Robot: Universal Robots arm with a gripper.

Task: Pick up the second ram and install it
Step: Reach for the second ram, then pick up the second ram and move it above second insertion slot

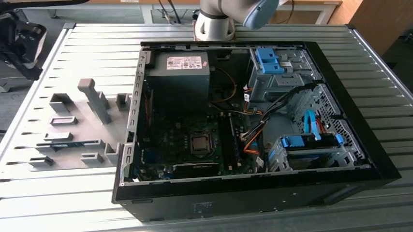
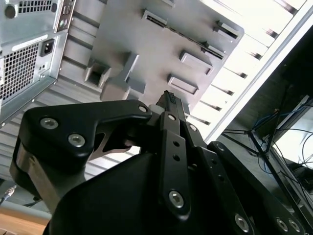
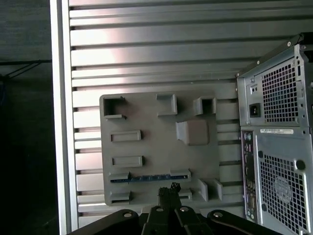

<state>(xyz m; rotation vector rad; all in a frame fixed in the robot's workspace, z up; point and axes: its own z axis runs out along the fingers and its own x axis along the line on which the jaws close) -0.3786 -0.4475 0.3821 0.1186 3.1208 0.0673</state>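
Observation:
The second ram (image 3: pixel 149 177) is a thin blue-green stick lying on edge between two grey holder blocks on the grey holder plate (image 3: pixel 146 105). In the exterior view the second ram (image 1: pixel 65 144) sits on that plate (image 1: pixel 77 123), to the left of the open computer case (image 1: pixel 245 111). My gripper (image 3: pixel 168 190) hangs well above the plate, near the stick's middle, fingers shut with nothing between them. The second wrist view has the gripper (image 2: pixel 170 99) over the same plate (image 2: pixel 146 49).
Several grey holder blocks stand on the plate, one tall upright (image 1: pixel 96 99). The arm's base (image 1: pixel 216 21) stands behind the case. Inside the case are the motherboard's memory slots (image 1: pixel 231 145), orange cables (image 1: pixel 248 137) and blue drive brackets (image 1: pixel 310 142). The table (image 1: pixel 361 58) is ribbed metal.

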